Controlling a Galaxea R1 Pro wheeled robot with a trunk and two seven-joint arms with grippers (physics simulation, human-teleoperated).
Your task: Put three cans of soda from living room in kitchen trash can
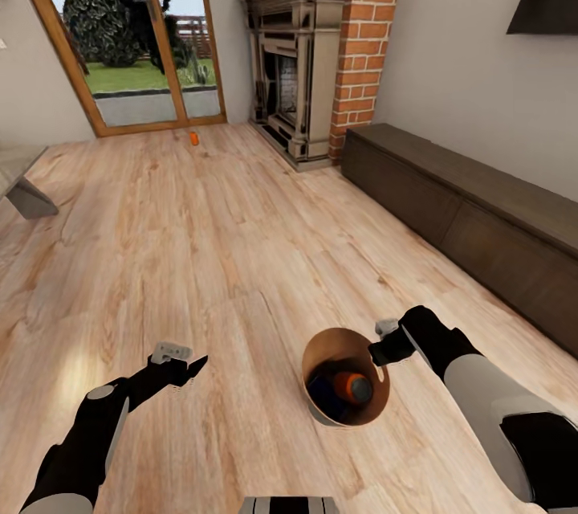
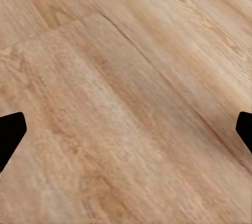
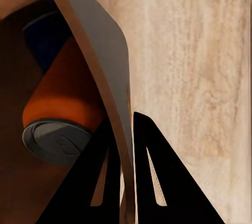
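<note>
Right tool is pinched on the rim of the trash can, one finger inside the wall and one outside, so the bin hangs tilted at the near right of the head view with its mouth toward the camera. Inside it lie an orange can and a dark blue can, pressed together. The third can, orange, looks to be standing on the wood floor far ahead and a little left, just before the glass doors and left of the brick fireplace. Left tool is spread wide and empty over bare boards. By my reading that free left arm is on the better side for the pickup, once the base closes the long gap.
</note>
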